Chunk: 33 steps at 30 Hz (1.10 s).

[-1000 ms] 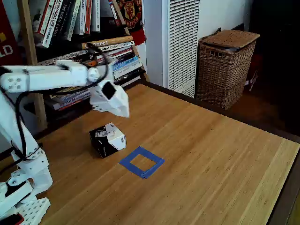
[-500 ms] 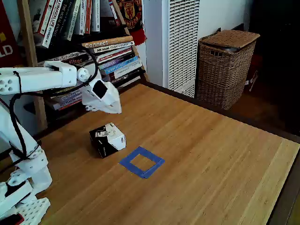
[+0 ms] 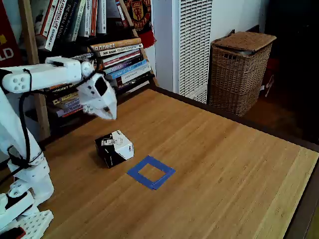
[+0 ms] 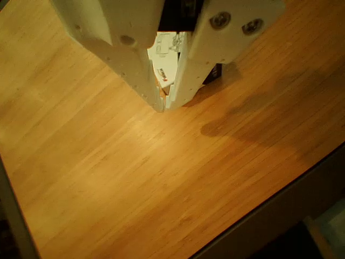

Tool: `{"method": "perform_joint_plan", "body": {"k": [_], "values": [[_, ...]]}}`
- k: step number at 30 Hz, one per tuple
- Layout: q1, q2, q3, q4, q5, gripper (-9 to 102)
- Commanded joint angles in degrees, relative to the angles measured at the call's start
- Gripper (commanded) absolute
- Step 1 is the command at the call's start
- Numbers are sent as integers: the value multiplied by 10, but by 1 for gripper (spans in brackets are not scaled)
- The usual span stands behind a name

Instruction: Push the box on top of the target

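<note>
White and clenched, the claw (image 3: 110,115) hangs in the air above the counter (image 3: 224,164) in the fixed view, up and slightly left of the box (image 3: 114,148) and clear of it, with nothing between its fingers. In the other view the claw (image 4: 163,107) points down from the top edge, its two fingertips meeting at a point with only a thin slit between them, and part of the box (image 4: 166,60) shows through the gap higher up between the fingers.

In the fixed view the box, black with a white printed top, sits on the wooden counter just up and left of the target (image 3: 151,172), a hollow square of blue tape lying flat. The box's near corner is close to the tape's left edge without covering it. A wicker basket (image 3: 240,71) stands beyond the counter's far edge, and a bookshelf (image 3: 107,45) rises behind the arm.
</note>
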<state>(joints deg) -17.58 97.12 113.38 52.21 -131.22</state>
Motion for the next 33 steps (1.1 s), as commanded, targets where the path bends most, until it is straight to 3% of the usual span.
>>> {"method": "perform_joint_plan", "body": {"k": [1, 15, 33], "values": [[-12, 47, 16, -5, -18, 0], [-26, 106, 137, -25, -141, 0], [-13, 96, 143, 24, -233, 0]]}}
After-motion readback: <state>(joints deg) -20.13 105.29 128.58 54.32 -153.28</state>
